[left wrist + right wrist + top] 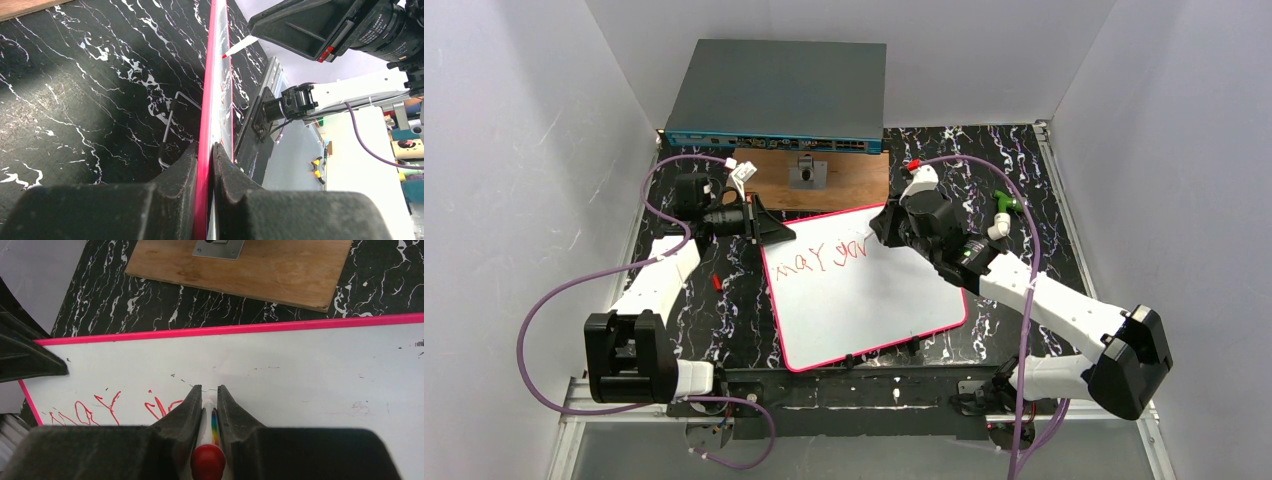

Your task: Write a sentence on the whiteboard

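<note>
The sentence [819, 258] is scrawled in thin red strokes along the far left part of the whiteboard [864, 300]. A first word like "may" can be made out, and the letters after it cannot be read with certainty. The whiteboard is tilted up askew over the black marbled table [1044, 200], its far pink rim just beside the wooden board [260, 265]. Plain white surface is seen right of the words and nearer than them. The far left rim is pinched edge-on by the closed left gripper [205, 150]. A marker [207, 415] is clamped in the right gripper [209, 390], whose fingertips are placed just right of the last red letters. Whether the tip touches the surface cannot be told.
</note>
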Motion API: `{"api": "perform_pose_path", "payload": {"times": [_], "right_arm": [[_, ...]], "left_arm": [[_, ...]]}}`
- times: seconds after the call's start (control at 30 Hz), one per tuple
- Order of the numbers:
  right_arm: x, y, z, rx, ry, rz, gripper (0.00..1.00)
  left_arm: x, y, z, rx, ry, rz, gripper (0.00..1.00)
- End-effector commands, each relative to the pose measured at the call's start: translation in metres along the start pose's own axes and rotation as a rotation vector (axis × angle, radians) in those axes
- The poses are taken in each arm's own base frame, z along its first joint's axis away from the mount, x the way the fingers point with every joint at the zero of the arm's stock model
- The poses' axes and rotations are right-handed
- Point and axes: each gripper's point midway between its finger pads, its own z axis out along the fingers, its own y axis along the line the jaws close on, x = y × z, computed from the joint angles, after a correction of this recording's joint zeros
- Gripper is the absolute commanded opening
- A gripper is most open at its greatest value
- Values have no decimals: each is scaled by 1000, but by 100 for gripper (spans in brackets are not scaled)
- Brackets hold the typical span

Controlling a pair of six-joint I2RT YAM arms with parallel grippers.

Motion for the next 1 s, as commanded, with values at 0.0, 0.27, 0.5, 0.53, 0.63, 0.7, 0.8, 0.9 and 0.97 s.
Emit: {"api": "perform_pose_path", "payload": {"times": [0.0,0.27,0.5,0.53,0.63,0.7,0.8,0.9,0.97], "right_arm": [[-3,-7,0,25,-10,-5,1],[22,-14,-14,9,43,40,1],[31,-19,-23,7,60,45,1],[30,-19,-25,6,57,43,1],[24,-17,-28,0,45,38,1],[15,-13,-31,-10,29,34,1],[-1,-5,-38,-36,-10,29,1],[-16,1,-44,-57,-54,20,1],[-25,3,-46,-56,-78,14,1]], "left_arm": [[-3,29,0,-160,-6,176,0],[-4,29,0,-162,-6,176,0],[-3,29,1,-162,-5,175,0],[-3,29,0,-164,-6,176,0],[-3,30,1,-163,-4,174,0],[-3,29,0,-163,-4,173,0],[-3,29,0,-163,-4,174,0],[-2,29,0,-164,-4,174,0],[-2,30,0,-165,-4,173,0]]}}
